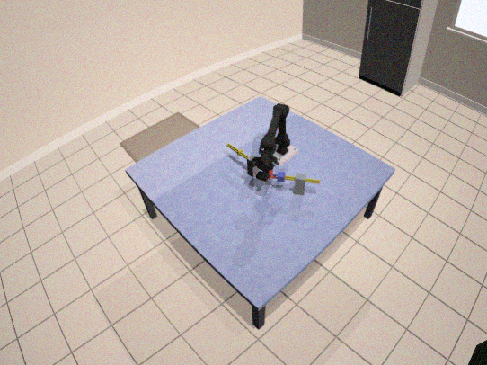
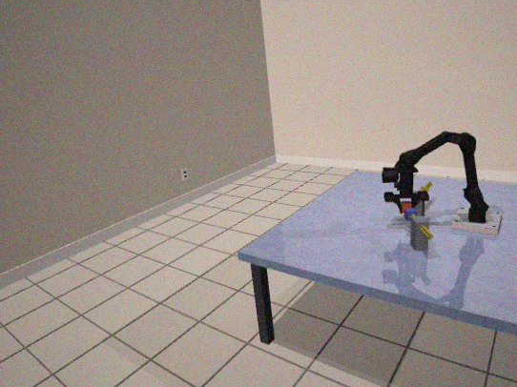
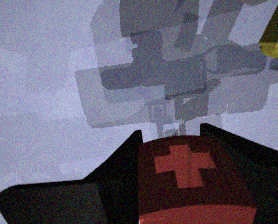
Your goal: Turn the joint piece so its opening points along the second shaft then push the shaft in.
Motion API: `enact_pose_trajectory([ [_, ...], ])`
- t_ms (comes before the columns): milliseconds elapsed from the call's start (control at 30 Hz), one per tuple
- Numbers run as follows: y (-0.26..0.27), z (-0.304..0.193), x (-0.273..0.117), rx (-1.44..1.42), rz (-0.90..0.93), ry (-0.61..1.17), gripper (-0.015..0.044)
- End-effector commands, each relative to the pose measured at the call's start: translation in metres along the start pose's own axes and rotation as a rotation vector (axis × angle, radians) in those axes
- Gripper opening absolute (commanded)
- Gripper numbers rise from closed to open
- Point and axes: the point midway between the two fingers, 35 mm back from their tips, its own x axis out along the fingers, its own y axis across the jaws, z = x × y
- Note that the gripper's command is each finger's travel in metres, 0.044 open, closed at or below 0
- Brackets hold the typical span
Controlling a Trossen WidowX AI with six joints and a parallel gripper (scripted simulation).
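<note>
My gripper (image 1: 266, 176) (image 2: 405, 208) (image 3: 170, 132) is shut on the red joint piece (image 1: 270, 174) (image 2: 405, 206) (image 3: 200, 215). A cross-shaped opening shows on the joint piece between the fingers in the wrist view. A blue hinge part (image 1: 280, 176) (image 2: 410, 213) links it to the yellow fixed shaft (image 1: 311, 181) (image 2: 428, 234), which runs through a grey block (image 1: 299, 185) (image 2: 419, 237). The yellow second shaft (image 1: 235, 150) (image 2: 426, 187) (image 3: 272, 37) lies on the other side, apart from my fingers. Its inner end is hidden behind the arm in the top view. The second block (image 1: 250, 168) is dark and partly hidden.
The arm's pale base plate (image 1: 287, 155) (image 2: 491, 223) stands on the blue table (image 1: 202, 227) (image 2: 315, 250). The arm reaches over from it to the shafts. Shadows and reflections of the arm cover the table below the gripper.
</note>
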Motion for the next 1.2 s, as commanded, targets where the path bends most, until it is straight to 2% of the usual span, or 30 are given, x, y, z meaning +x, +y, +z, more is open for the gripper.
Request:
enact_pose_trajectory([
  [0, -0.003, 0.0, 0.001, 0.072, -0.002, 0.02, 0.0],
  [800, -0.019, -0.005, 0.006, 0.417, 0.0, 0.11, 0.0],
  [1167, -0.02, -0.005, 0.006, 0.428, 0.001, 0.112, 0.0],
])
